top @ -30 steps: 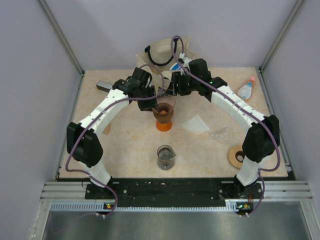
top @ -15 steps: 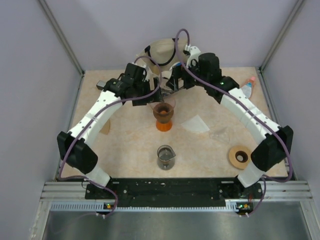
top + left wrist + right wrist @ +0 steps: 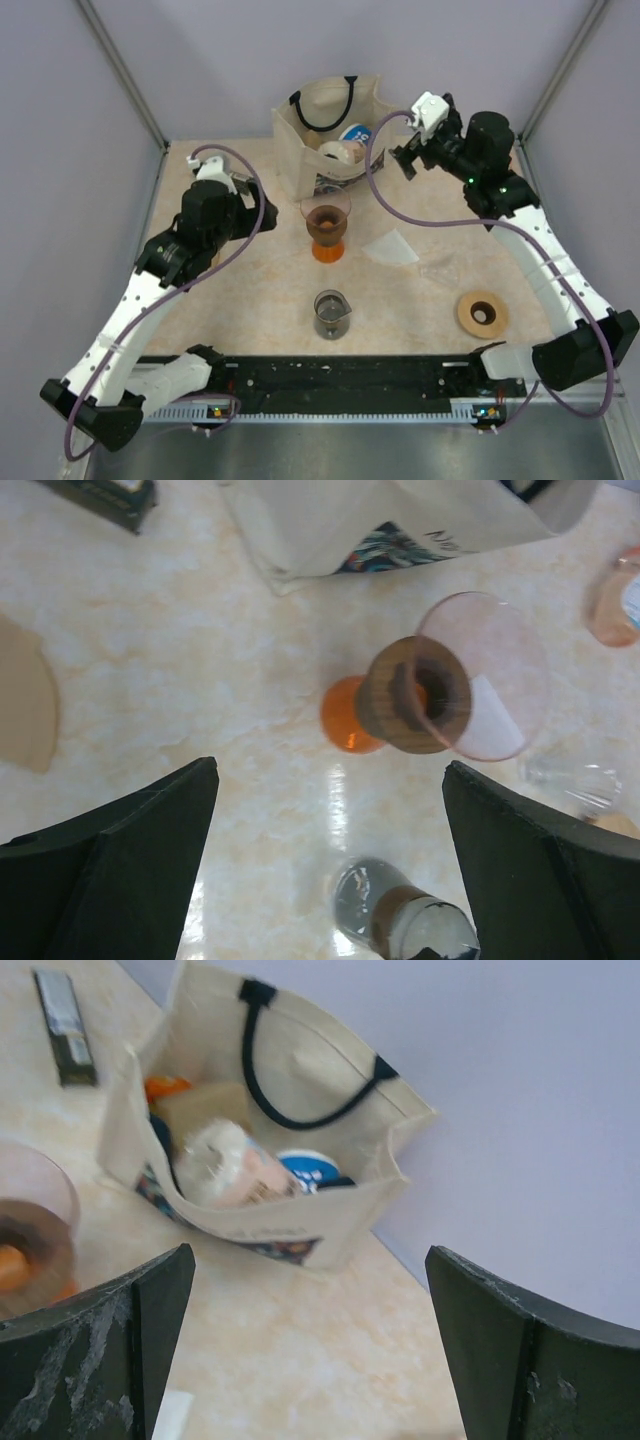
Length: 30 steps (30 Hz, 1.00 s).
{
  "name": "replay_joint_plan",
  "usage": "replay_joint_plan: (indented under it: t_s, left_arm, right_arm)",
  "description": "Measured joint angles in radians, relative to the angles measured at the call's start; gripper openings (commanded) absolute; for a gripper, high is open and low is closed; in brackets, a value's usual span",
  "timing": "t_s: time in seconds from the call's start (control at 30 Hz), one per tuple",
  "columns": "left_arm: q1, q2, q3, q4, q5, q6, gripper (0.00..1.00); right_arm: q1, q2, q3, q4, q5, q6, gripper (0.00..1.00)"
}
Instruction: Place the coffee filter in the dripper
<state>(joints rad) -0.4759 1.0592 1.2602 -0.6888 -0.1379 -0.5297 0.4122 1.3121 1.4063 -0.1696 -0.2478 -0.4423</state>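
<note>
Plainly, the thin white fan-shaped paper coffee filter (image 3: 392, 248) is lying flat on the marbled beige bench (image 3: 260, 290) at about four o'clock from the translucent pinkish plastic cone dripper (image 3: 327, 212), near it but not touching, so the placing is looking not yet begun. The dripper is sitting upright on a dark brown ring (image 3: 400, 695) atop an orange stand (image 3: 345, 715), seemingly with nothing inside. The left tool (image 3: 330, 768), at roughly ten o'clock from it, and the right tool (image 3: 310, 1255), at two o'clock, are both gaping wide and carrying nothing, leaving the pick-up and seating to do.
</note>
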Motion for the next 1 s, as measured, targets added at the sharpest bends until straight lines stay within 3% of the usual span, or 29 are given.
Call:
replay_joint_plan:
  t_s: [0.2,0.3,0.47,0.73,1.0]
  left_arm:
    - [0.0,-0.142,-0.178,0.0,-0.207,-0.05,0.99]
    - [0.0,-0.151,-0.239,-0.012,-0.262,-0.093,0.99]
    - [0.0,-0.154,-0.324,-0.038,-0.348,-0.182,0.99]
    - [0.0,-0.161,-0.376,-0.031,-0.412,-0.245,0.99]
    - [0.0,-0.181,-0.377,-0.019,-0.441,-0.25,0.99]
  right_arm:
    - [-0.22,0.052,-0.005,-0.192,-0.217,-0.314,0.99]
    - [-0.225,0.111,-0.05,-0.337,-0.251,-0.514,0.99]
    - [-0.204,0.219,-0.173,-0.447,-0.237,-0.656,0.99]
    - [-0.058,0.289,-0.399,-0.298,-0.117,-0.645,0.98]
    - [-0.05,0.292,-0.499,-0.121,-0.089,-0.631,0.99]
